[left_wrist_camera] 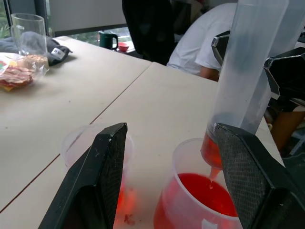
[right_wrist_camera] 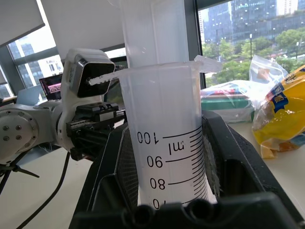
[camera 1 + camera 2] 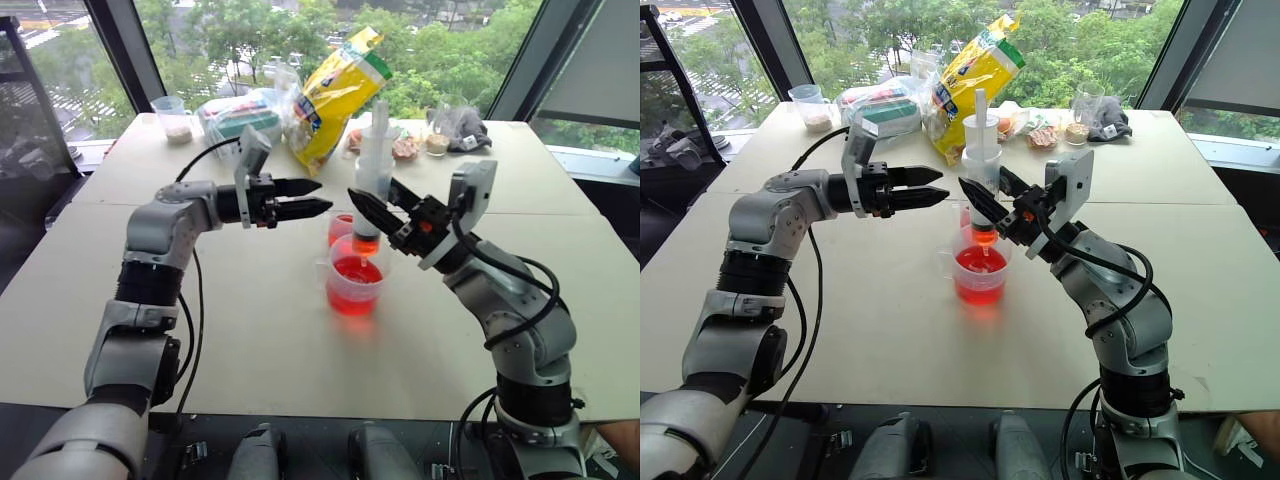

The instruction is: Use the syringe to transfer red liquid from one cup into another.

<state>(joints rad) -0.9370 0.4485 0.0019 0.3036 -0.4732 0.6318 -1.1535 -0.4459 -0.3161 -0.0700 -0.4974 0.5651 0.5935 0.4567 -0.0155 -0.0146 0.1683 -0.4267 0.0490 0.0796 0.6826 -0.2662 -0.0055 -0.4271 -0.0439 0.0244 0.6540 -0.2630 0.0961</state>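
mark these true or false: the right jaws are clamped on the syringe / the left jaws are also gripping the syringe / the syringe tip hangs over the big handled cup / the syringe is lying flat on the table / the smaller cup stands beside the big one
1. The right gripper is clamped on the syringe: true.
2. The left gripper also grips the syringe: false. Its jaws stand open beside the barrel, holding nothing.
3. The syringe tip hangs over the larger cup of red liquid: true.
4. The syringe lies flat on the table: false. It is held upright above the cup.
5. The smaller cup stands right beside the larger one: true.
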